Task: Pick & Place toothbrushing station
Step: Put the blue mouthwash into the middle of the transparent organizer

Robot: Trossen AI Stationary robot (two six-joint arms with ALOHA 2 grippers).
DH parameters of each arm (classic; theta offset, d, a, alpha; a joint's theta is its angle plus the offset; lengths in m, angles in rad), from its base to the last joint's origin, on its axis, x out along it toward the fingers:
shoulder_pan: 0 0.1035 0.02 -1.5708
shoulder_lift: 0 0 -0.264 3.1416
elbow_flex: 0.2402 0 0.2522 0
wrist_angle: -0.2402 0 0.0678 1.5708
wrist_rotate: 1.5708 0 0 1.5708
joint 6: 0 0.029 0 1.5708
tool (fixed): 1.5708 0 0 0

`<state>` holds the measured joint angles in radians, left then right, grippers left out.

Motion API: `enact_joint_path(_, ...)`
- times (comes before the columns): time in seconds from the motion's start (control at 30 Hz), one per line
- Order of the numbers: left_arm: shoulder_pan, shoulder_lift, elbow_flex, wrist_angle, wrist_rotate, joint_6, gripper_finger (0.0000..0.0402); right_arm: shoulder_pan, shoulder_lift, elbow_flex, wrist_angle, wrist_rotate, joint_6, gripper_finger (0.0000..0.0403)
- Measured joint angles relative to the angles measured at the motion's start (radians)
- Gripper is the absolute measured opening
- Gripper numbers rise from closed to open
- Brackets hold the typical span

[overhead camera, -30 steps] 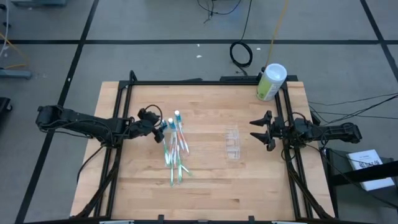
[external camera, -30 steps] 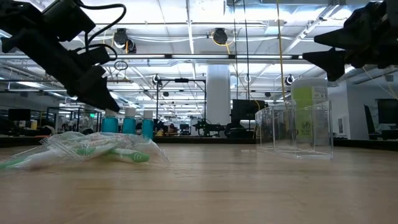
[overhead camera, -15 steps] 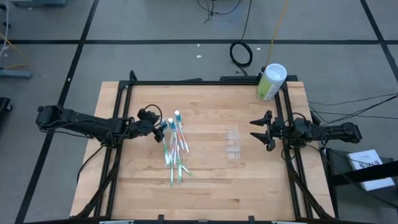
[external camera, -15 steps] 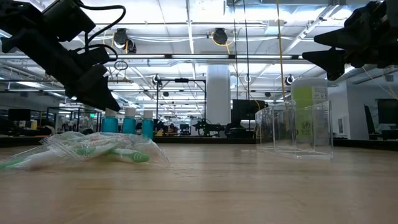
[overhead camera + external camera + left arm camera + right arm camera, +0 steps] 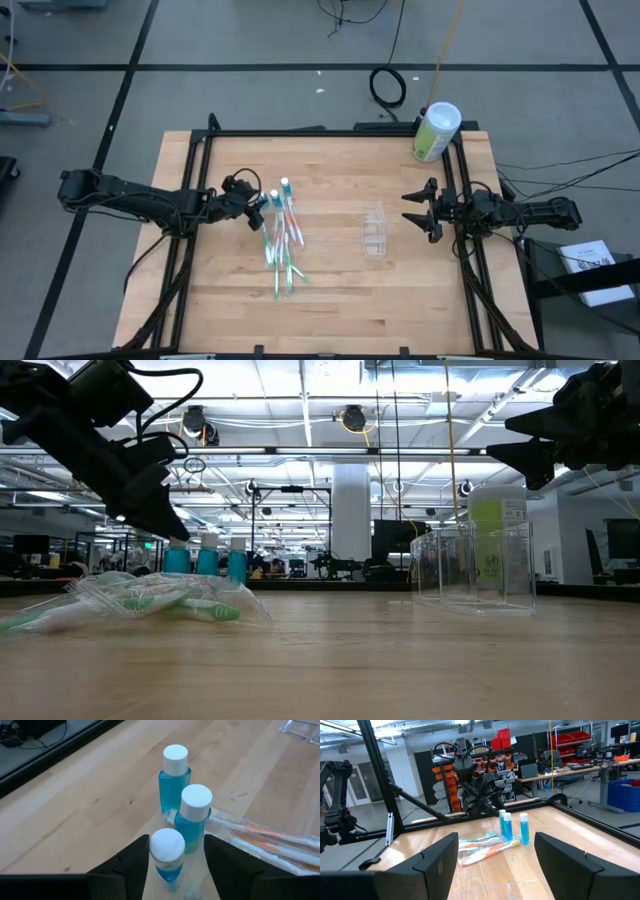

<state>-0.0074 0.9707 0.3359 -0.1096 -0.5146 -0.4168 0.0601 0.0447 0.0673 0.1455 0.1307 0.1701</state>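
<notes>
1. Seen from above, the left gripper (image 5: 256, 209) hangs low at the near end of a loose bundle of toothbrushes (image 5: 281, 250), whose long axes run away from the jaws toward the table's front edge, fanned a little apart. Three small blue bottles (image 5: 279, 194) stand upright just beyond the fingertips. The clear cup (image 5: 374, 231) lies between the two grippers, nearer the right gripper (image 5: 416, 211), whose jaws are spread wide and hold nothing. A pale-green canister (image 5: 435, 131) stands at the table's (image 5: 330, 300) far corner, behind the right arm. The cup's walls are hard to trace against the wood.

2. At table height, the left gripper (image 5: 150, 510) slopes down over the blue bottles (image 5: 207, 554), its tips just above their caps; whether they touch is unclear. The toothbrushes (image 5: 150, 600) lie flat in clear wrapping, their ends blurring together. The clear cup (image 5: 472, 568) sits under the raised right gripper (image 5: 525, 445), with the canister (image 5: 497, 510) seen through it.

3. From the left wrist, the jaws stand partly open with the nearest blue bottle (image 5: 167, 854) between the fingers (image 5: 132, 865), not visibly clamped. Two more bottles stand beyond it. Orange-handled toothbrushes (image 5: 270, 837) lie crosswise past the fingertips, cut off at the edge.

4. From the right wrist, wide-spread fingers (image 5: 437, 862) frame the distant toothbrushes (image 5: 482, 847), bottles (image 5: 512, 827) and the left arm (image 5: 475, 785). The cup's rim is barely visible.
</notes>
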Motion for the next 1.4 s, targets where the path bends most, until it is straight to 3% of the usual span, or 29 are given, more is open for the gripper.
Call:
enact_joint_path(0.3,0.000,0.000,0.001,-0.126,-0.009,-0.050,0.0182,0.000,0.000,0.000,0.000,0.000,0.000,0.0254)
enact_joint_path(0.6,-0.030,0.000,-0.041,-0.114,-0.016,-0.174,0.0182,0.000,0.000,0.000,0.000,0.000,0.000,0.0254)
enact_joint_path(0.73,-0.071,0.000,-0.127,-0.020,-0.043,-0.241,0.0182,0.000,0.000,0.000,0.000,-0.001,0.000,0.0254)
enact_joint_path(1.0,-0.154,0.000,-0.316,0.317,-0.147,-0.199,0.0182,0.000,0.000,0.000,0.000,-0.001,0.001,0.0254)
enact_joint_path(1.4,-0.166,0.089,-0.319,0.434,-0.211,-0.169,0.0182,0.000,0.000,0.000,0.001,0.000,0.001,0.0254)
